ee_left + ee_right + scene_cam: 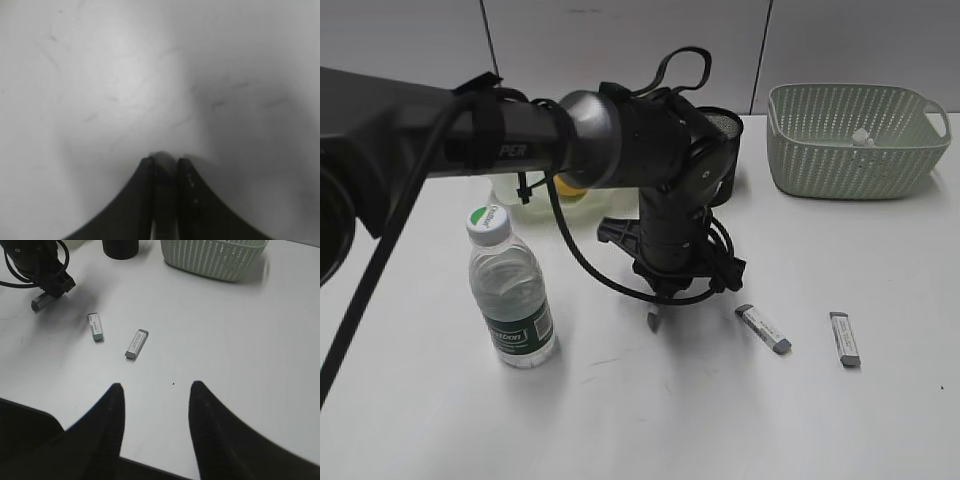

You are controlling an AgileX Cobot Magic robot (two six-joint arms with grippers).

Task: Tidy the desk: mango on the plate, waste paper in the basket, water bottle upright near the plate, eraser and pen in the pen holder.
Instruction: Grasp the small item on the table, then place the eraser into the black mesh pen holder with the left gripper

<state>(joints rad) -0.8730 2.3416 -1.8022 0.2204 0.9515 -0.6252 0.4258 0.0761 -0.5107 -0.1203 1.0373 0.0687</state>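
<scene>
The left gripper [653,318] is pressed down mid-counter, its jaws narrowed on a small grey eraser [41,301]. Lift straight up, checking it stays clamped, toward the pen holder [120,248] at the far edge. The right gripper [156,392] hovers half-open and empty.

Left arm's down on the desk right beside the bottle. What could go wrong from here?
1. The left gripper seems to pinch a small grey block, probably an eraser, only at its fingertips. It may slip out on the lift.
2. The upright water bottle stands close beside that arm, partly under it. A low or sideways arm move could topple it.
3. The pen holder is mostly hidden behind the arm in the exterior view, so a drop there could miss.
</scene>
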